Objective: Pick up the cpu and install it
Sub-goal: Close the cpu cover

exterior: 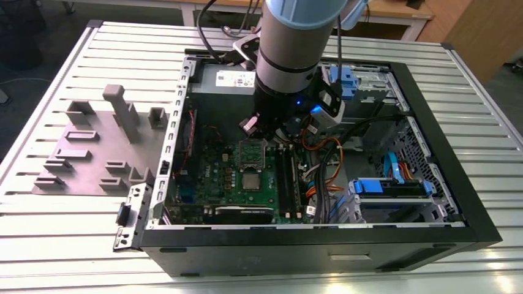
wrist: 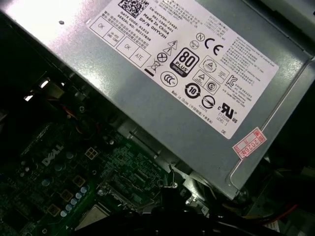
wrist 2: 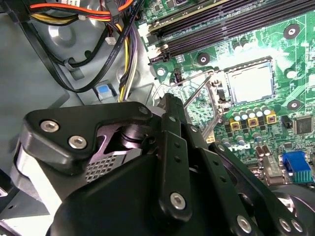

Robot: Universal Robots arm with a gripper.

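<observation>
The cpu (exterior: 250, 180) is a small silver square lying flat on the green motherboard (exterior: 214, 177) inside the open computer case. The second wrist view shows the cpu (wrist 2: 248, 81) level within the socket outline. The silver socket frame (exterior: 251, 153) with its dark centre stands raised just behind it, and its wire lever (wrist 2: 197, 94) is swung up. My gripper (exterior: 270, 131) hangs above the board on the far side of that frame, apart from the cpu. Its black body (wrist 2: 187, 177) fills the near part of the second wrist view, with nothing seen in its hold.
The grey power supply (wrist: 187, 73) sits close beside the wrist at the case's far wall. Cable bundles (wrist 2: 113, 44) and memory slots (wrist 2: 221, 19) flank the socket. Blue drive bays (exterior: 392, 187) are on the exterior view's right. A grey plastic block fixture (exterior: 98, 147) lies on the slatted table.
</observation>
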